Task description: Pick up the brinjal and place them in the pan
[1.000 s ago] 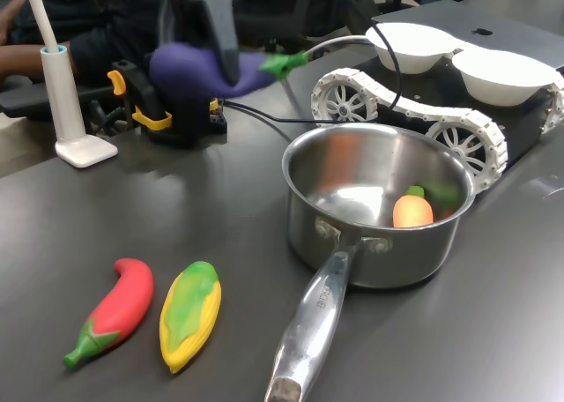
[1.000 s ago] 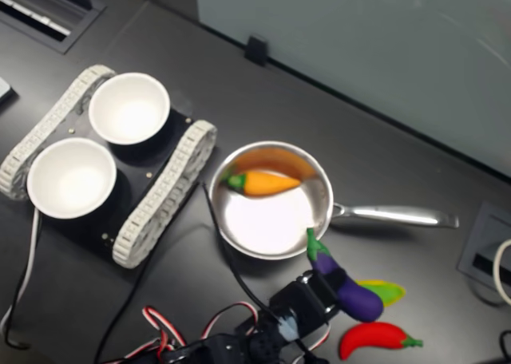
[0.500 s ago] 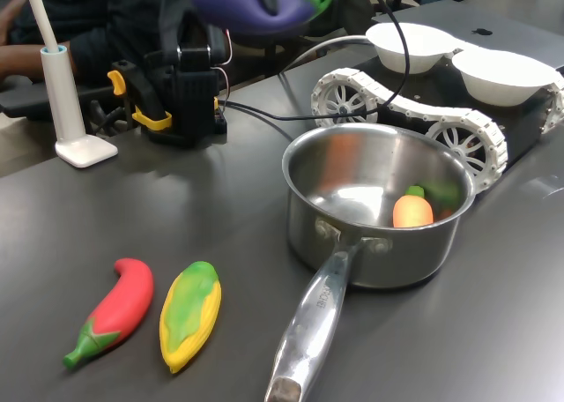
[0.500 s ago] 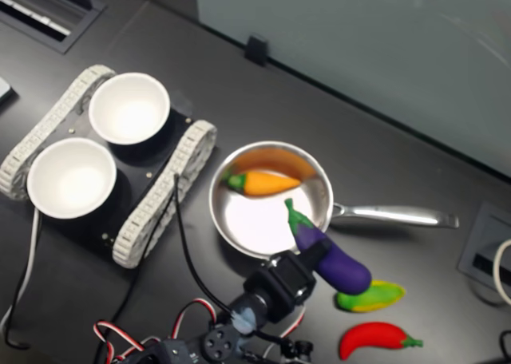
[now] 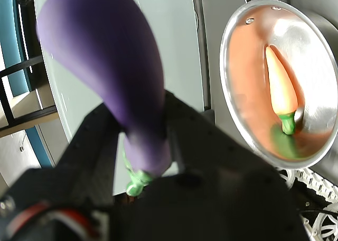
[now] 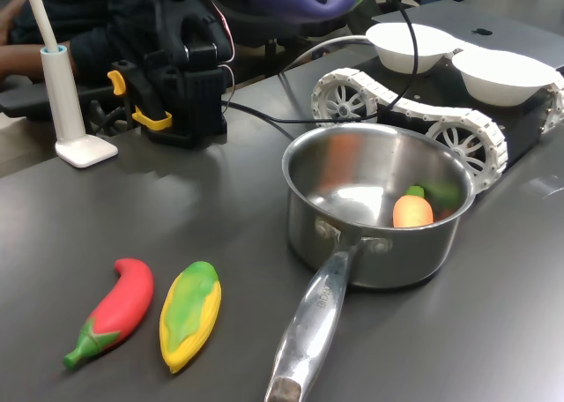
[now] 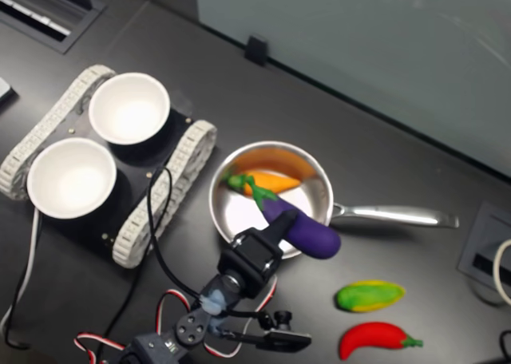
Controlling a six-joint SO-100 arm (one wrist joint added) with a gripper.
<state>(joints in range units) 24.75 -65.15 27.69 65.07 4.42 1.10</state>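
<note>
Since the earlier frames, the gripper [image 7: 275,224] has swung the brinjal [image 7: 302,230] from beside the corn to above the pan [image 7: 319,190]. Fingers clamped on its stem end; long axis roughly level, spanning the rim nearest the handle, carrot [image 7: 267,183] below.

1. Black plastic arm links [image 7: 254,262] are seen throughout in the second exterior view; the wrist housing is boxy.
2. Red, white and black servo leads [image 7: 172,304] are looped near the lower joints.
3. A thicker black cable [image 7: 154,220] is routed alongside.
4. Yellow clamp pieces [image 6: 150,117] are fitted at the black base [image 6: 189,93].
</note>
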